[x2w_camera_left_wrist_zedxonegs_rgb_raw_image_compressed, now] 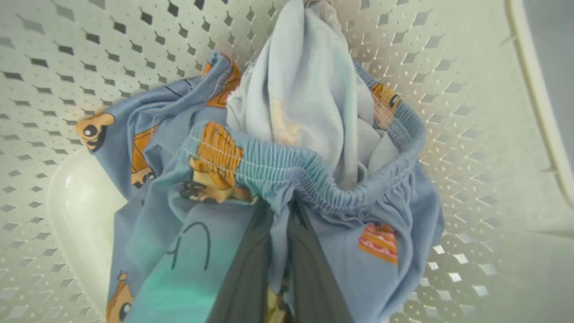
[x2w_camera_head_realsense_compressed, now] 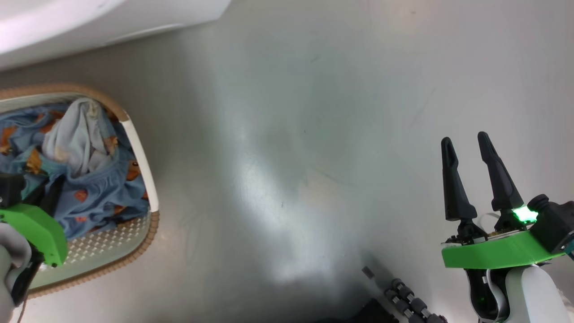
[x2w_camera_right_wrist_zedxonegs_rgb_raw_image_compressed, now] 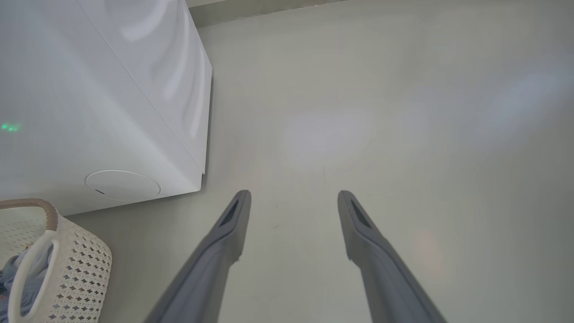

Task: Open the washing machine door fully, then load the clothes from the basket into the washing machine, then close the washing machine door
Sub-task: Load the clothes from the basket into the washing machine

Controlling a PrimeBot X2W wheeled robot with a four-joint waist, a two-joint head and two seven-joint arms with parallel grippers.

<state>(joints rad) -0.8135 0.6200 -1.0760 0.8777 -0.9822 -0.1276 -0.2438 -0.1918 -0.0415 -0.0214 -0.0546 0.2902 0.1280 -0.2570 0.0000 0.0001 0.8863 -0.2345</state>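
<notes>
Head view puts a white corner of the washing machine [x2w_camera_head_realsense_compressed: 89, 18] at 11 o'clock, standing on a glossy grey floor [x2w_camera_head_realsense_compressed: 291, 157]. In the right wrist view the washing machine [x2w_camera_right_wrist_zedxonegs_rgb_raw_image_compressed: 89, 89] is a smooth white box at 10 o'clock, with a round flap [x2w_camera_right_wrist_zedxonegs_rgb_raw_image_compressed: 122, 185] low on its front and a small green glint on its face.

Near that low corner stands the basket [x2w_camera_right_wrist_zedxonegs_rgb_raw_image_compressed: 85, 269], at 8 o'clock in that view and at 9 o'clock in the head view [x2w_camera_head_realsense_compressed: 141, 161]. It is cream-white plastic pierced with small diamond holes, with a brown woven-look rim and a white handle.

Inside it lie the clothes [x2w_camera_head_realsense_compressed: 89, 179], a soft bundle of light blue fabric printed with orange-brown cartoon figures, with a pale cream piece on top. The left wrist view shows the clothes [x2w_camera_left_wrist_zedxonegs_rgb_raw_image_compressed: 287, 134] close up against the basket wall [x2w_camera_left_wrist_zedxonegs_rgb_raw_image_compressed: 471, 134], with a gathered elastic waistband [x2w_camera_left_wrist_zedxonegs_rgb_raw_image_compressed: 314, 179] ringing the pale piece.

At 6 o'clock there, the left pincer [x2w_camera_left_wrist_zedxonegs_rgb_raw_image_compressed: 280, 215] is closed, its fingers pinching a fold of blue fabric. The right pincer [x2w_camera_head_realsense_compressed: 465, 139] hangs over bare floor at 4 o'clock in the head view, fingers [x2w_camera_right_wrist_zedxonegs_rgb_raw_image_compressed: 242, 211] spread apart and holding nothing.
</notes>
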